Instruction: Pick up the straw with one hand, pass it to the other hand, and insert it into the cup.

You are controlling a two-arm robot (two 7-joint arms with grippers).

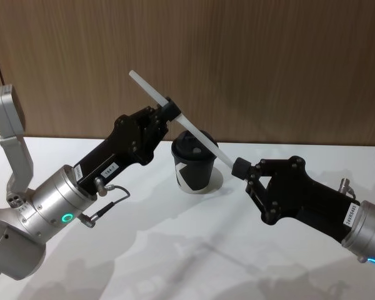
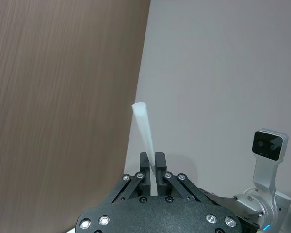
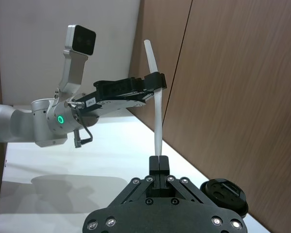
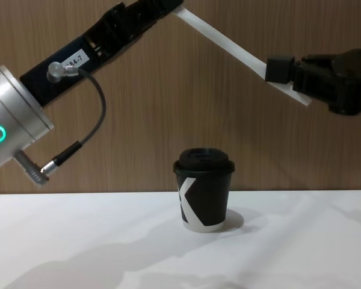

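Left gripper (image 1: 170, 107) and right gripper (image 1: 240, 169) both pinch the straw (image 1: 197, 131).
Lidded cup (image 1: 190, 170) stands beneath, the straw outside it.

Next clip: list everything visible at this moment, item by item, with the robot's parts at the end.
straw: one, white, tilted in the air higher than the cup, held by both grippers
cup: one, black with a black lid and a white mark, upright on the table between the arms
table: one, white, under the cup
wall: one, brown wood panel, behind the table
left gripper: one, black with a silver wrist, raised, shut on the straw below its upper end
right gripper: one, black with a silver wrist, shut on the straw's lower end
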